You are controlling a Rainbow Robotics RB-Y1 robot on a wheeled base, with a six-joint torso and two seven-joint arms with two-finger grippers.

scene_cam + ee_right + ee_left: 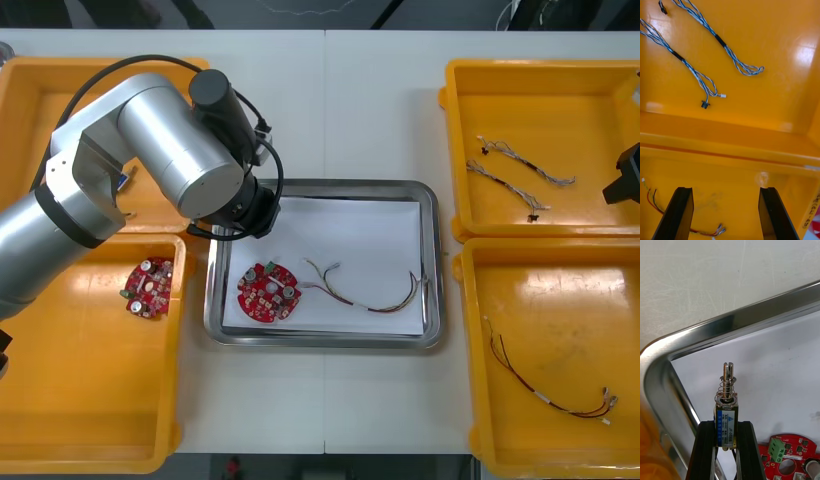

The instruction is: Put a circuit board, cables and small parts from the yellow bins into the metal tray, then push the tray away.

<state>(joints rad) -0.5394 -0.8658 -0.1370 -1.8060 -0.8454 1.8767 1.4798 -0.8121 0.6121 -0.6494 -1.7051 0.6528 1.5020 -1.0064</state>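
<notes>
My left gripper (725, 427) is shut on a small metal part (726, 410), a boxy body with a spring and pin standing up between the fingers. It hangs over the white inside of the metal tray (733, 324) close to its far left corner. In the tray (320, 186) lie a round red circuit board (267, 293) and a red and yellow cable (370, 290); the board (790, 457) is beside the held part. My right gripper (726, 217) is open over the wall between the two right yellow bins.
A second circuit board (150, 287) lies in the near left bin (90, 440). Twisted blue and white cables (520, 175) are in the far right bin (545, 72). A red and yellow cable (550, 385) is in the near right bin (560, 255). My right arm (626, 178) shows at the right edge.
</notes>
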